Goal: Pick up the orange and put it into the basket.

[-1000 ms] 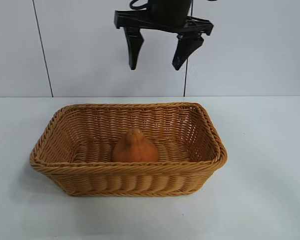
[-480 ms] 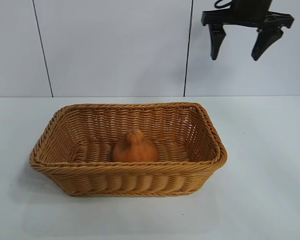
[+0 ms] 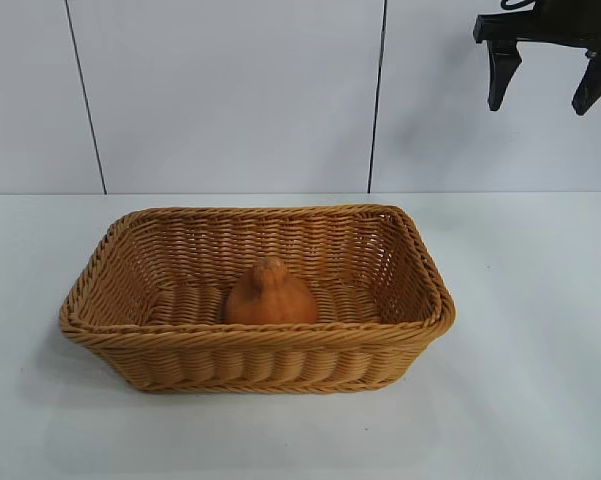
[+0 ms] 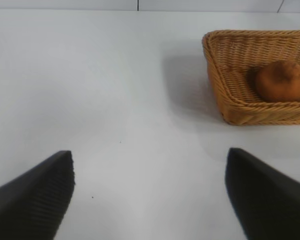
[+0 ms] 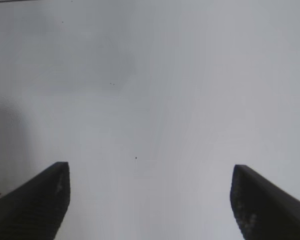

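Orange [image 3: 270, 294] sits in your basket [image 3: 420, 262] on the table [image 3: 530, 350]; right gripper [image 3: 547, 88] hangs wide open, empty, seemingly clear beyond the basket's right end.

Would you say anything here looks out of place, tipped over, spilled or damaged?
Nothing stands out. The orange sits upright inside the basket, which rests flat and intact on the white table. The right end effector hangs open and empty, off to the side.

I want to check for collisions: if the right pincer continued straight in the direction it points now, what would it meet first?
Probably only the bare white table. The right pincer, open and empty, points steeply down beside the basket, and its wrist view shows nothing else ahead.
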